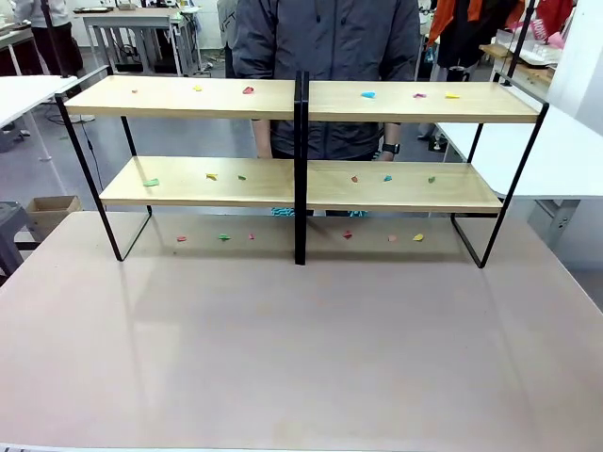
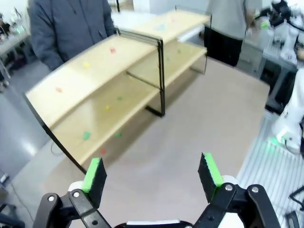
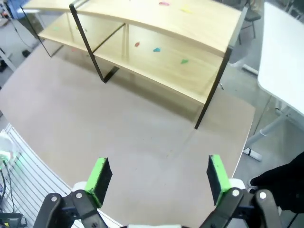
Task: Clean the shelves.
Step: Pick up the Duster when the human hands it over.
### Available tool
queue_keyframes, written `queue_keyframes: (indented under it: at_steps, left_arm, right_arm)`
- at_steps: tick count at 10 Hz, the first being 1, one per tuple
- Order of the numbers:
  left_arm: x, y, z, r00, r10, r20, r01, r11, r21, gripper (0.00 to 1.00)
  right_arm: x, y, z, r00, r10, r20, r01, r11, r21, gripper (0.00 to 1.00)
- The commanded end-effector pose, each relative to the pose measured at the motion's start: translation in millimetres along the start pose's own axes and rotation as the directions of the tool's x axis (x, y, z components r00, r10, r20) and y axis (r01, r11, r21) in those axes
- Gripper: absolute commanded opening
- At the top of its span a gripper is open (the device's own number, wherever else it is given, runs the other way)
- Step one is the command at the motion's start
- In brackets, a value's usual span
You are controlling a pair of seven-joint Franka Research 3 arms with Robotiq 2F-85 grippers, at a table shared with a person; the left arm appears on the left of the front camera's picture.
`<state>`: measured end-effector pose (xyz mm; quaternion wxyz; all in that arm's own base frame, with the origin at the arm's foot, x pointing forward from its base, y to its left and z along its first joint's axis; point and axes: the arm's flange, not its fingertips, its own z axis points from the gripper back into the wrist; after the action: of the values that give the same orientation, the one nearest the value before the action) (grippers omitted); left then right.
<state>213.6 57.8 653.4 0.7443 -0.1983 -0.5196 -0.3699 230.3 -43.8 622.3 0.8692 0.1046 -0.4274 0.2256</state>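
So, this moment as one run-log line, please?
shelves: coloured bits on both boards | left gripper: open, empty | right gripper: open, empty

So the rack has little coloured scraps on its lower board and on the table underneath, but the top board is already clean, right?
No: the top board is not clean. The front view shows coloured scraps on it too, both sides of the divider. The lower board and table do carry scraps.

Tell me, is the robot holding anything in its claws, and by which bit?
Nothing is held. The left gripper and the right gripper are both open and empty, apart from the shelves.
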Motion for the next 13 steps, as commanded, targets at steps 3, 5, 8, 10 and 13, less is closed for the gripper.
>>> queue_keyframes:
  at_steps: [3, 5, 8, 10, 13]
  left_arm:
    - [-27, -7, -43, 0.990, 0.079, 0.116, -0.088, 0.994, 0.070, 1.00]
    - [-32, 7, -58, 0.987, 0.146, 0.072, -0.151, 0.987, 0.062, 1.00]
    - [-29, 11, -70, 0.990, 0.140, 0.005, -0.140, 0.990, 0.035, 1.00]
    - [-32, 13, -69, 0.990, 0.138, 0.001, -0.138, 0.990, 0.031, 1.00]
    - [-35, 17, -71, 0.990, 0.138, -0.004, -0.138, 0.990, 0.015, 1.00]
  right_arm:
    - [1, -1, -27, 1.000, 0.013, 0.025, -0.013, 1.000, 0.009, 1.00]
    - [5, -3, -32, 0.999, 0.002, 0.039, -0.003, 1.000, 0.015, 1.00]
    - [9, -8, -43, 0.999, 0.020, 0.041, -0.022, 0.999, 0.047, 1.00]
    - [14, -11, -45, 0.997, 0.033, 0.072, -0.034, 0.999, 0.012, 1.00]
    - [21, -16, -37, 0.971, -0.109, 0.211, 0.115, 0.993, -0.017, 1.00]
